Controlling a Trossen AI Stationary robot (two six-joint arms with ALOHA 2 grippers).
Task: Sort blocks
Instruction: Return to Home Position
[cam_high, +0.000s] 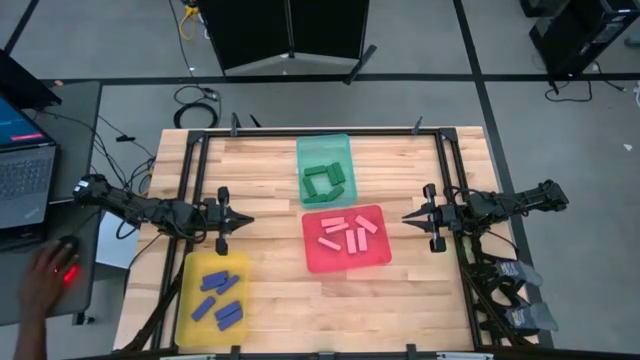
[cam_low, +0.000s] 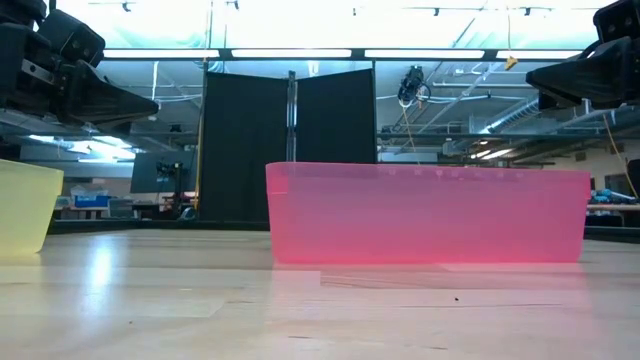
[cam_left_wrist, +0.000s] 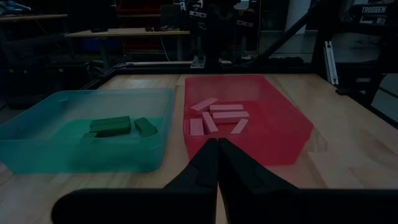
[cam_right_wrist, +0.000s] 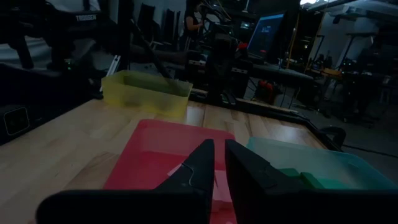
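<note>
A pale wooden bench framed in black rails is set on a grey floor, across which dark seam lines are run and loose cables are laid. Beyond the bench's far edge a black folding screen is stood, and above it long ceiling light strips are seen lit. Off the bench's left edge a dark side desk is placed, on which an open laptop is kept. Dark equipment is seen beyond the far right corner. Further work tables and a lit monitor are made out in the dim room.
</note>
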